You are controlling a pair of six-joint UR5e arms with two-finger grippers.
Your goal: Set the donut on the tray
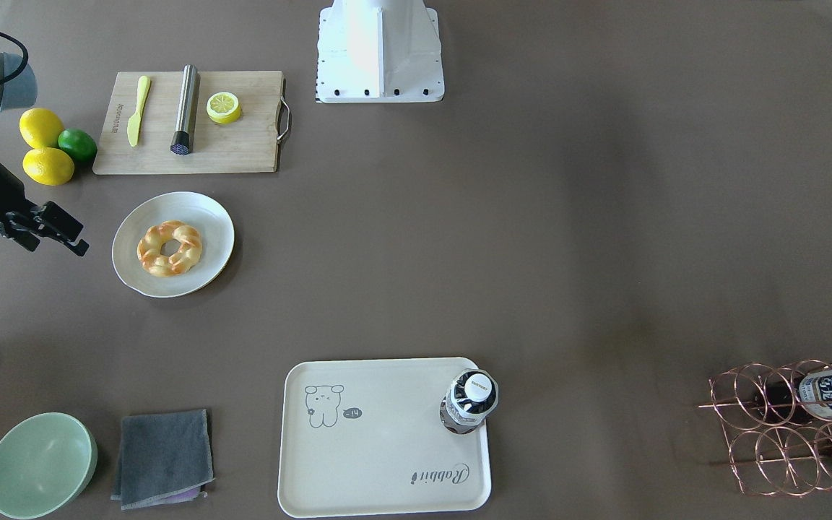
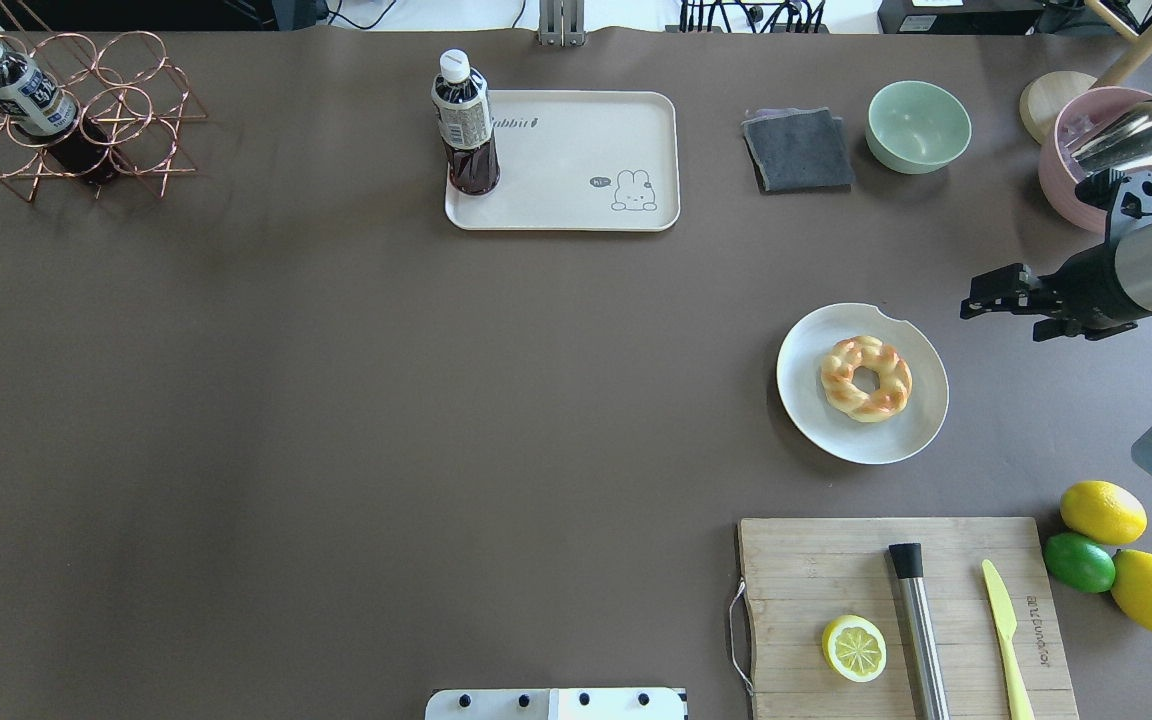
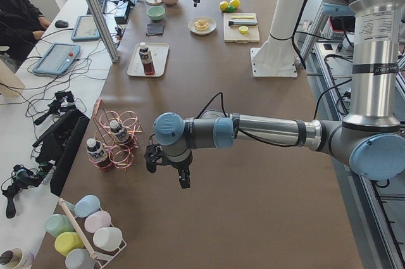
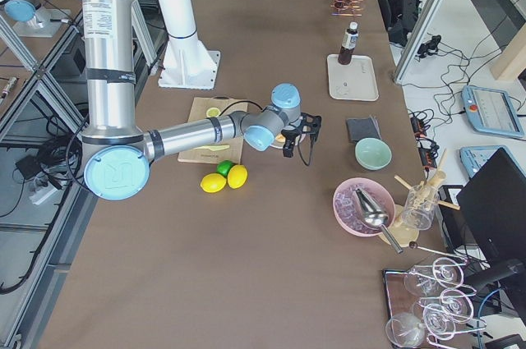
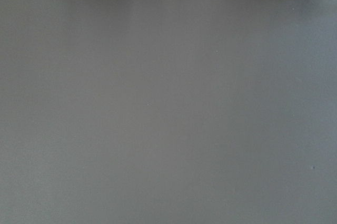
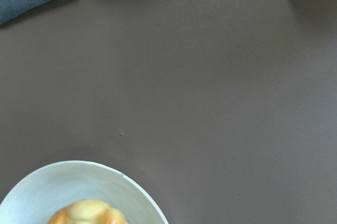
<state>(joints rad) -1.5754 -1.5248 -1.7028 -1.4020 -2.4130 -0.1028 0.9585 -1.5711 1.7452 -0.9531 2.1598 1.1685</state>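
Observation:
The donut (image 2: 866, 378) lies on a round white plate (image 2: 816, 340) on the robot's right half of the table; it also shows in the front view (image 1: 169, 248), and its edge shows in the right wrist view (image 6: 87, 212). The cream tray (image 2: 576, 150) lies at the far middle, flat, with a dark drink bottle (image 2: 466, 125) upright on its left corner. My right gripper (image 2: 974, 298) hovers beside the plate on its outer side, apart from it, open and empty. My left gripper (image 3: 168, 168) shows only in the left side view, above bare table; I cannot tell its state.
A wooden cutting board (image 2: 836, 560) with a lemon half (image 2: 854, 648), metal cylinder and yellow knife lies near the robot. Two lemons and a lime (image 2: 1079, 561) lie beside it. A grey cloth (image 2: 798, 150), green bowl (image 2: 918, 126), pink bowl (image 2: 1066, 150) and copper bottle rack (image 2: 66, 120) stand along the far edge.

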